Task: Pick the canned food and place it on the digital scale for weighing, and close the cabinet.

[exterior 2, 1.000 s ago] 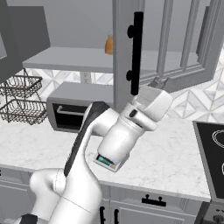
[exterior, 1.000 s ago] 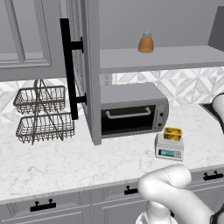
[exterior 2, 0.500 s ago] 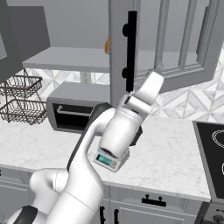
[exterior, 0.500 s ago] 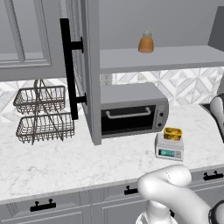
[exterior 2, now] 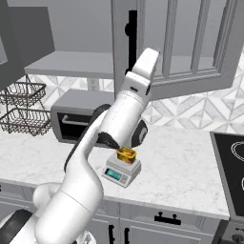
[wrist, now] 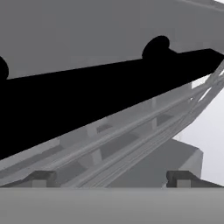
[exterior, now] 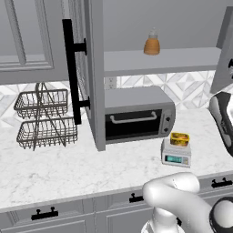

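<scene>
The canned food (exterior: 180, 138) (exterior 2: 127, 153), a low yellow tin, rests on top of the digital scale (exterior: 175, 156) (exterior 2: 122, 171) on the counter in front of the toaster oven. Both doors of the cabinet (exterior: 92, 77) stand open. My gripper (wrist: 113, 178) (exterior 2: 148, 53) is raised to the right door (exterior 2: 190, 52) and is open, holding nothing. Its black bar handle (wrist: 100, 92) (exterior 2: 132, 43) lies just beyond my fingertips (wrist: 41, 177). The left door's handle (exterior: 69, 68) juts toward the room.
A grey toaster oven (exterior: 136, 113) (exterior 2: 76, 116) stands under the open shelf, which holds an orange bottle (exterior: 152, 43). A two-tier wire basket (exterior: 44, 118) (exterior 2: 21, 107) stands at the left of the marble counter. A stovetop (exterior 2: 233, 157) lies at the right.
My arm has swung up from beside the right door's lower edge to its handle. That door has turned a little toward the cabinet. The tin and scale have stayed put.
</scene>
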Robot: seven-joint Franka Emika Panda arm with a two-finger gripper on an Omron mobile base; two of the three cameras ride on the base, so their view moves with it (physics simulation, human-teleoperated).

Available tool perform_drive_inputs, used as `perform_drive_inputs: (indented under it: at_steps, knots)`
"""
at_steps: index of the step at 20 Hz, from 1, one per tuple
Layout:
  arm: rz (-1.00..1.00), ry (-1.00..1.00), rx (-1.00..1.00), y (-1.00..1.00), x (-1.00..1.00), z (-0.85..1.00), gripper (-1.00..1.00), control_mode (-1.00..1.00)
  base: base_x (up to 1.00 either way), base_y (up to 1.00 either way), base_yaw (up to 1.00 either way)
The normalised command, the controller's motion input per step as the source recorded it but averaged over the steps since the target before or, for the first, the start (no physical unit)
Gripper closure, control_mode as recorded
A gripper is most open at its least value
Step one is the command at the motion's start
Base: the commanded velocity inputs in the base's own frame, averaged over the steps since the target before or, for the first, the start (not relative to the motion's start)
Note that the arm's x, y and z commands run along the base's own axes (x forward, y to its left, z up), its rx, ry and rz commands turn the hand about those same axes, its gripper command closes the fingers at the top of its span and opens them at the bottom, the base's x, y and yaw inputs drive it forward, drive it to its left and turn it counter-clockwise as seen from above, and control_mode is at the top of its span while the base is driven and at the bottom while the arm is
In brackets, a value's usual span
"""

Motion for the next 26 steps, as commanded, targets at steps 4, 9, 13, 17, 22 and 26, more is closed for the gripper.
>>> perform_drive_inputs:
  at_steps: [4, 9, 13, 17, 22, 26]
  knots:
    - [0.06, 0.04, 0.08, 0.25, 1.00, 0.00, -1.00, -1.00, 0.00, 0.00, 0.00]
    - [0.10, 0.00, 0.15, 0.01, 1.00, -0.10, -1.00, -1.00, 0.00, 0.00, 0.00]
    - [0.06, 0.00, 0.10, 0.21, 1.00, -0.11, -1.00, -1.00, 0.00, 0.00, 0.00]
    - [0.04, 0.00, 0.06, 0.29, 1.00, 0.00, -1.00, -1.00, 0.00, 0.00, 0.00]
    - [0.04, 0.00, 0.05, 0.05, 1.00, -0.02, -1.00, -1.00, 0.00, 0.00, 0.00]
    - [0.03, 0.01, 0.00, 0.00, 1.00, -0.04, -1.00, -1.00, 0.00, 0.00, 0.00]
